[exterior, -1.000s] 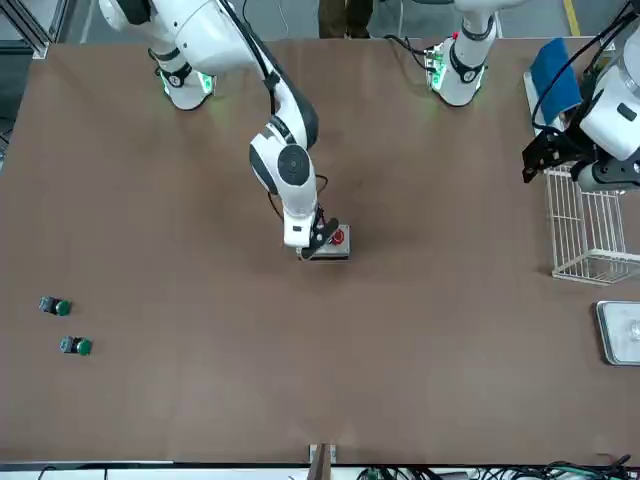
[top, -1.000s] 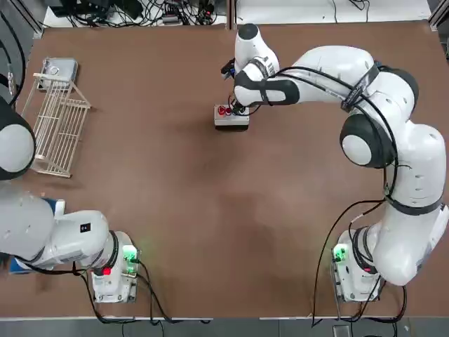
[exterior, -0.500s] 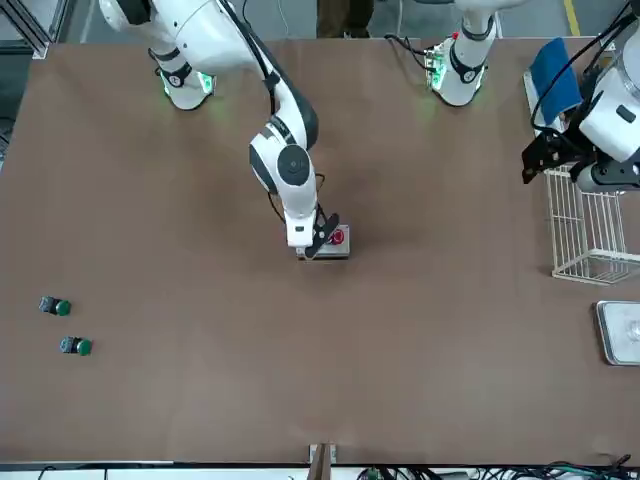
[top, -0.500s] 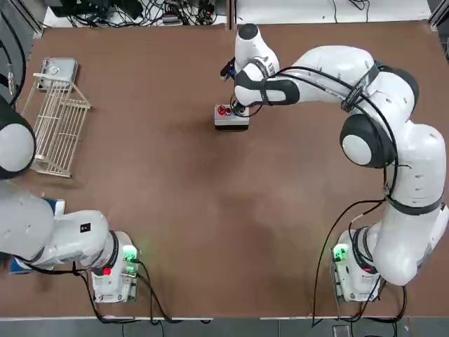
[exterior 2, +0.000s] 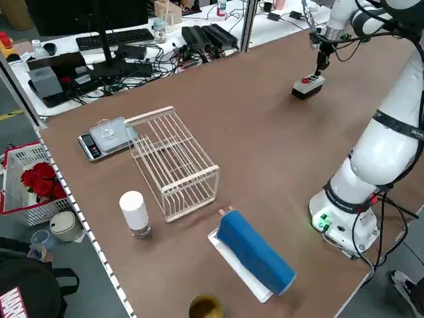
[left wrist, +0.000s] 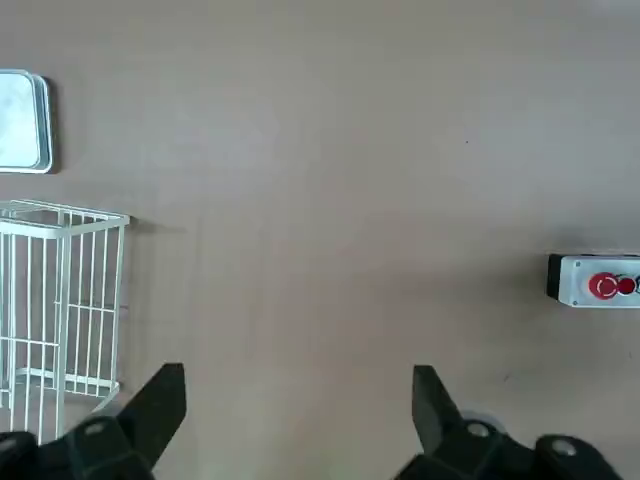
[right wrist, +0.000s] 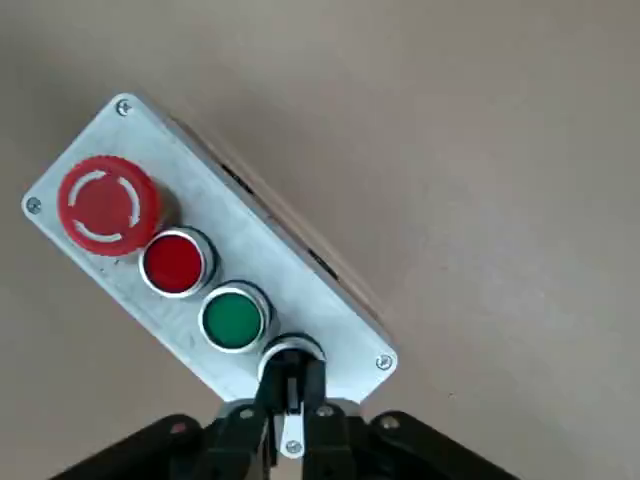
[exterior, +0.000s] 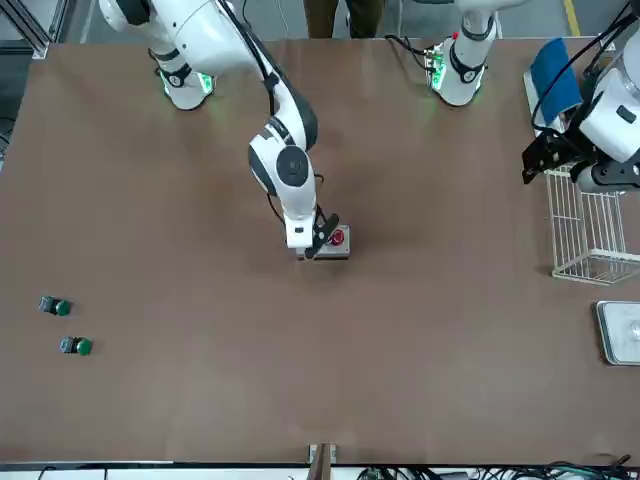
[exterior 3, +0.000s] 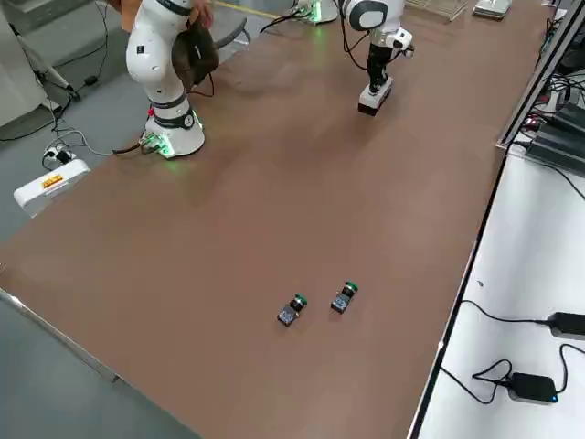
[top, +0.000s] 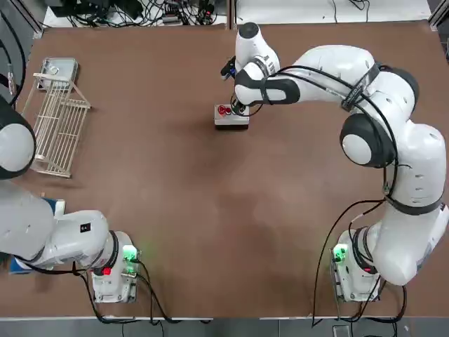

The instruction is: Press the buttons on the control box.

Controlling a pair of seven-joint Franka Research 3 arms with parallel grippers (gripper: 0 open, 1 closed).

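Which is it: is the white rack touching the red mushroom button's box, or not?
Apart: the left wrist view shows bare tabletop between the white rack and the box.

At the left, a white wire rack stands near a blue cloth-like block and a white cylindrical container.
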